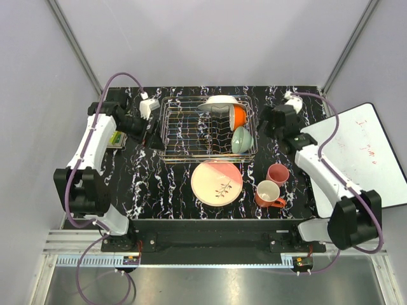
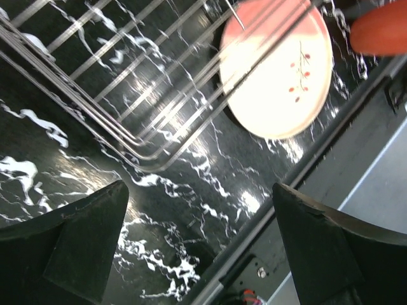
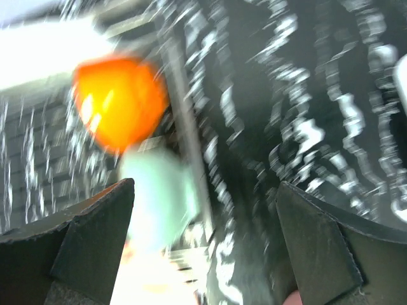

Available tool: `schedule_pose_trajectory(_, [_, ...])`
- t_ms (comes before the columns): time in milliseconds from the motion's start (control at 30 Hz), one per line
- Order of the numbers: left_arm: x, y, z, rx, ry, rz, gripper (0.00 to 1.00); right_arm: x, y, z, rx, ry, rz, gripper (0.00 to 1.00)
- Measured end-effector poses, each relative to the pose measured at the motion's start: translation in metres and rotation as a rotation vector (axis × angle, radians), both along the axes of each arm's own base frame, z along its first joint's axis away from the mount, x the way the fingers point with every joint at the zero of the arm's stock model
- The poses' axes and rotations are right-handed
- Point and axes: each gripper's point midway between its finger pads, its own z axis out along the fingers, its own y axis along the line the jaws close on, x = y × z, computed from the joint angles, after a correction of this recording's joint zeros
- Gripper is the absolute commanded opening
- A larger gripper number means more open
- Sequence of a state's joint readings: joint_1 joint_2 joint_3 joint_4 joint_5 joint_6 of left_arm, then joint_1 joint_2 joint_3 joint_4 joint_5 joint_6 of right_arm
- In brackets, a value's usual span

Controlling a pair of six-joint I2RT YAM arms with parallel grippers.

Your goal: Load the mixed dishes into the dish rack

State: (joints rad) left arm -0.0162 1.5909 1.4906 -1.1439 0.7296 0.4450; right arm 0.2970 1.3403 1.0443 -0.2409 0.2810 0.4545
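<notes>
Right tool (image 3: 203,254) wide, empty; round orange bowl (image 3: 117,105) and pale green bowl (image 3: 159,190) just ahead. Left tool (image 2: 200,248) wide too.

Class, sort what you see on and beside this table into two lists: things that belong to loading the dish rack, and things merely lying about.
Belongs to the job: dish rack, white plate, orange bowl, pale green bowl, peach-pink plate, pink cup, orange mug.

Lying about: green book, whiteboard.
</notes>
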Motion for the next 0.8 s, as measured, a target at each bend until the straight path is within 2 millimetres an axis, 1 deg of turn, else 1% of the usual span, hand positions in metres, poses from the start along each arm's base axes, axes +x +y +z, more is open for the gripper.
schedule_pose_trajectory(33, [-0.004, 0.0, -0.001, 0.004, 0.005, -0.015, 0.99, -0.009, 0.013, -0.002, -0.013, 0.001, 0.04, 1.0])
schedule_pose_trajectory(67, [-0.01, -0.001, -0.004, 0.01, 0.009, -0.035, 0.99, -0.018, 0.031, -0.003, -0.022, 0.002, 0.096, 1.0])
schedule_pose_trajectory(133, [-0.024, -0.005, -0.012, 0.027, 0.029, -0.087, 0.99, -0.039, 0.076, -0.007, -0.032, 0.008, 0.243, 1.0])
schedule_pose_trajectory(200, [-0.039, -0.011, -0.02, 0.036, 0.053, -0.141, 0.99, -0.067, 0.109, -0.016, -0.03, 0.024, 0.372, 1.0])
schedule_pose_trajectory(233, [-0.045, -0.013, -0.023, 0.04, 0.063, -0.166, 0.99, -0.077, 0.114, -0.022, -0.028, 0.036, 0.404, 1.0])
schedule_pose_trajectory(267, [-0.05, -0.016, -0.025, 0.041, 0.071, -0.189, 0.99, -0.087, 0.115, -0.028, -0.026, 0.046, 0.427, 1.0])
schedule_pose_trajectory(367, [-0.058, -0.023, -0.031, 0.045, 0.071, -0.243, 0.99, -0.108, 0.101, -0.05, -0.033, 0.08, 0.44, 0.99])
schedule_pose_trajectory(433, [-0.061, -0.028, -0.032, 0.045, 0.068, -0.268, 0.99, -0.113, 0.097, -0.056, -0.047, 0.081, 0.447, 0.97])
schedule_pose_trajectory(467, [-0.062, -0.031, -0.033, 0.045, 0.067, -0.279, 0.99, -0.113, 0.097, -0.056, -0.054, 0.073, 0.453, 0.96])
schedule_pose_trajectory(500, [-0.063, -0.034, -0.034, 0.045, 0.065, -0.291, 0.99, -0.109, 0.098, -0.053, -0.06, 0.057, 0.458, 0.88])
schedule_pose_trajectory(533, [-0.065, -0.038, -0.035, 0.045, 0.06, -0.308, 0.99, -0.104, 0.101, -0.049, -0.066, 0.035, 0.462, 0.83])
schedule_pose_trajectory(600, [-0.067, -0.047, -0.036, 0.045, 0.045, -0.342, 0.99, -0.087, 0.111, -0.038, -0.079, -0.003, 0.471, 0.75])
schedule_pose_trajectory(667, [-0.069, -0.058, -0.04, 0.045, 0.033, -0.375, 0.99, -0.063, 0.127, -0.023, -0.083, -0.042, 0.479, 0.58])
schedule_pose_trajectory(700, [-0.071, -0.063, -0.043, 0.046, 0.026, -0.392, 0.99, -0.05, 0.136, -0.015, -0.086, -0.066, 0.483, 0.54])
schedule_pose_trajectory(733, [-0.072, -0.067, -0.046, 0.046, 0.025, -0.403, 0.99, -0.039, 0.142, -0.009, -0.093, -0.086, 0.485, 0.43])
schedule_pose_trajectory(800, [-0.076, -0.074, -0.051, 0.047, 0.029, -0.426, 0.99, -0.013, 0.153, 0.003, -0.117, -0.132, 0.47, 0.37])
